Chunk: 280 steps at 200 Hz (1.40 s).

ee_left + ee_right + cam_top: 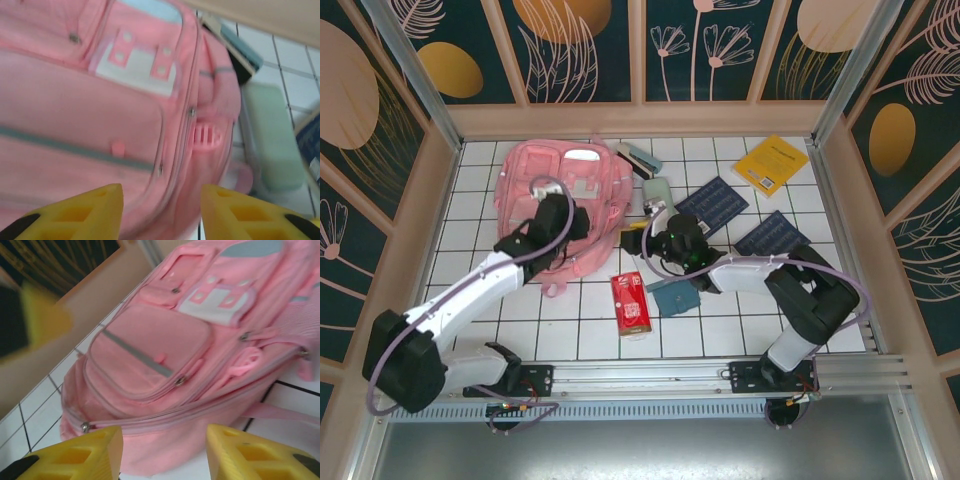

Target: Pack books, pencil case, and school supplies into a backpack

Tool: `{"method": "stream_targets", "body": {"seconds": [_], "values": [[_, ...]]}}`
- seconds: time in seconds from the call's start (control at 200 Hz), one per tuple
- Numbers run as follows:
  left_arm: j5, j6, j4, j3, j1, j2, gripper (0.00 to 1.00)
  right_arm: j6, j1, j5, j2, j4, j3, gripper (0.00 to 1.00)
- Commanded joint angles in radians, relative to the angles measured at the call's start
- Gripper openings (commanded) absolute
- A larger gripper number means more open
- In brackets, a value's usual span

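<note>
On the far left of the table lies the pink backpack, pockets up. Facing it, the left claw and right claw are both open and empty. A mint pencil case sits just right.

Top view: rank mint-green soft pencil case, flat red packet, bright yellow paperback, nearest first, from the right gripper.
1. Mint-green soft pencil case, just beyond right gripper.
2. Flat red packet, near side.
3. Bright yellow paperback, far right.
</note>
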Motion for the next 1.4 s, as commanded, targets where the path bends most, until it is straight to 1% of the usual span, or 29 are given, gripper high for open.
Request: {"method": "stream_targets", "body": {"seconds": [0.0,0.06,0.2,0.295,0.42,0.531,0.721,0.826,1.116,1.261,1.396], "values": [[-0.158,-0.099,-0.085,-0.069,-0.083,-0.082,0.42,0.048,-0.017,0.047,-0.053,0.038,-0.029,0.49],[-0.192,-0.152,-0.13,-0.097,-0.134,-0.109,0.4,0.055,-0.022,0.069,-0.069,0.036,-0.04,0.5],[-0.271,-0.291,-0.224,-0.122,-0.25,-0.12,0.39,0.064,-0.029,0.099,-0.077,0.028,-0.045,0.51],[-0.288,-0.347,-0.266,-0.1,-0.318,-0.076,0.38,0.073,-0.031,0.1,-0.074,0.027,-0.045,0.51],[-0.349,-0.433,-0.412,-0.022,-0.376,0.036,0.37,0.078,-0.032,0.103,-0.073,0.026,-0.047,0.51],[-0.351,-0.459,-0.459,-0.002,-0.38,0.097,0.36,0.083,-0.032,0.103,-0.071,0.019,-0.042,0.51],[-0.375,-0.464,-0.433,-0.01,-0.379,0.151,0.34,0.086,-0.032,0.104,-0.067,0.022,-0.044,0.51],[-0.38,-0.443,-0.414,0.01,-0.378,0.194,0.34,0.087,-0.032,0.097,-0.059,0.012,-0.035,0.5],[-0.437,-0.436,-0.447,0.076,-0.376,0.328,0.34,0.09,-0.032,0.092,-0.053,0.012,-0.034,0.5],[-0.462,-0.451,-0.485,0.093,-0.367,0.357,0.32,0.093,-0.032,0.093,-0.05,0.013,-0.033,0.5],[-0.451,-0.441,-0.459,0.068,-0.348,0.356,0.31,0.095,-0.032,0.093,-0.048,0.013,-0.034,0.5]]}}
